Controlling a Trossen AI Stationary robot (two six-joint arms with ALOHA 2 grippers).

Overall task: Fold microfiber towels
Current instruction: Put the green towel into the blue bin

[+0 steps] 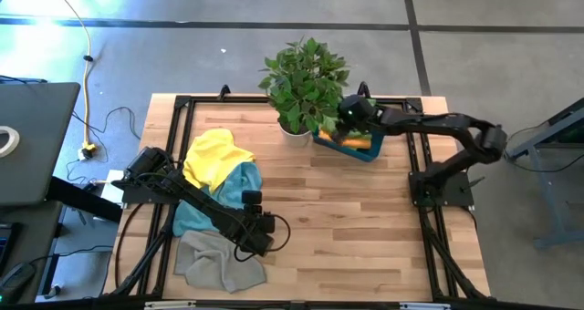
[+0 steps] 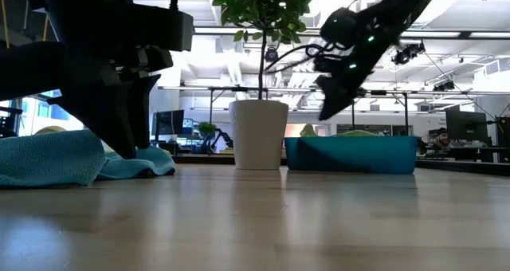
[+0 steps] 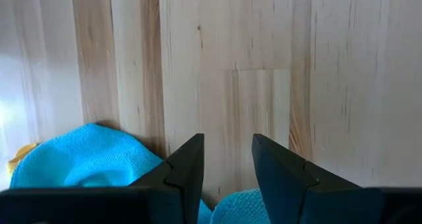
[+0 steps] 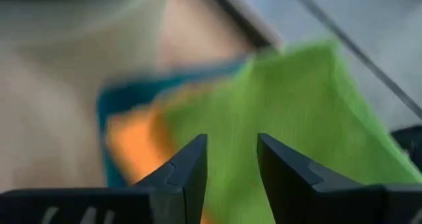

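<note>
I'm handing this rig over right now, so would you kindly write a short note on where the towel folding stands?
Left pincer: open, empty, low over the table's bare wood, beside the towel pile.
Right pincer: open, holding nothing, above the teal bin next to the potted plant.
Towels: green towel and orange towel lie in the bin. Yellow towel, light blue towel and grey towel lie crumpled in a pile on the left.
Done: two towels binned; their folds cannot be judged.
Left: fold the three piled towels.
</note>
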